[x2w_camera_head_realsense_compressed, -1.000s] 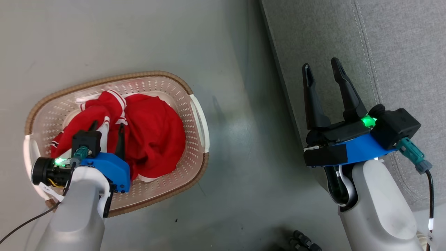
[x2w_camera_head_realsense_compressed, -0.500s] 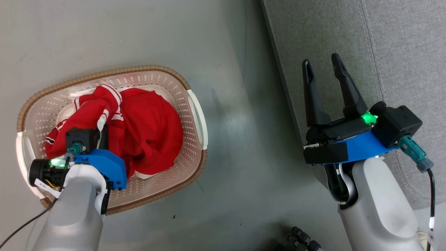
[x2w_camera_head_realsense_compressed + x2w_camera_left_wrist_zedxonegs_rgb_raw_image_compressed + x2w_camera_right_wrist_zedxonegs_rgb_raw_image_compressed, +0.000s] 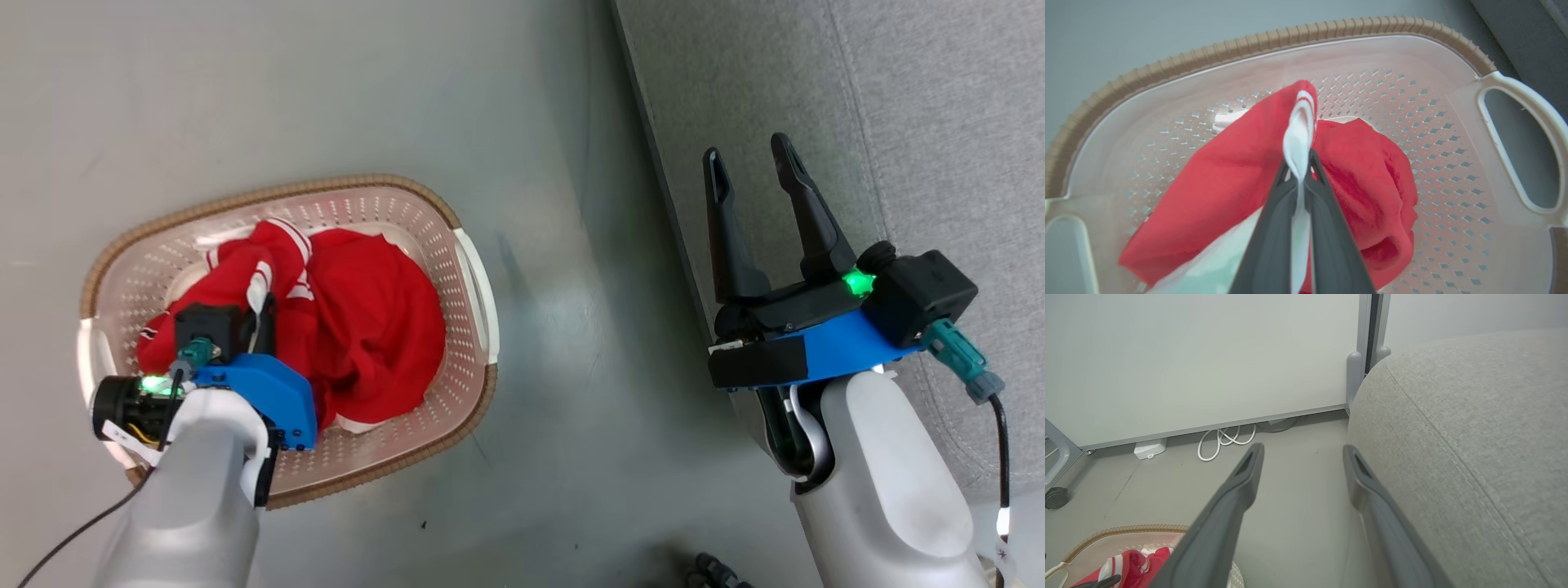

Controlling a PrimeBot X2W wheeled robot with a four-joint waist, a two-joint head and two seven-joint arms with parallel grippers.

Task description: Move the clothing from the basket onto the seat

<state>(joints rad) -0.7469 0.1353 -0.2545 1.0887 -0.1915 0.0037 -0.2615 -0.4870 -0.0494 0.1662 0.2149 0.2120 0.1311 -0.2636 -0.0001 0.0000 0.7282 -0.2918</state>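
Note:
The red clothing (image 3: 367,327) lies heaped inside the cream basket (image 3: 465,327) on the floor at the left of the head view. My left gripper (image 3: 263,306) reaches into the basket and is shut on a white and red fold of the clothing (image 3: 1300,126), pinched up between the dark fingers (image 3: 1274,228) in the left wrist view. The grey seat (image 3: 816,98) fills the upper right. My right gripper (image 3: 747,167) hangs open over the seat's left edge, with nothing between its fingers (image 3: 1229,506). The seat (image 3: 1474,437) rises at the right of the right wrist view.
Grey floor (image 3: 571,367) separates the basket from the seat. In the right wrist view a white wall panel (image 3: 1208,355) stands behind, with a coiled white cable (image 3: 1224,441) and a small white box (image 3: 1149,448) at its foot. A caster wheel (image 3: 1055,497) sits at far left.
My left gripper has closed on a fold of the clothing. The head camera shifted slightly. The right gripper holds its pose.

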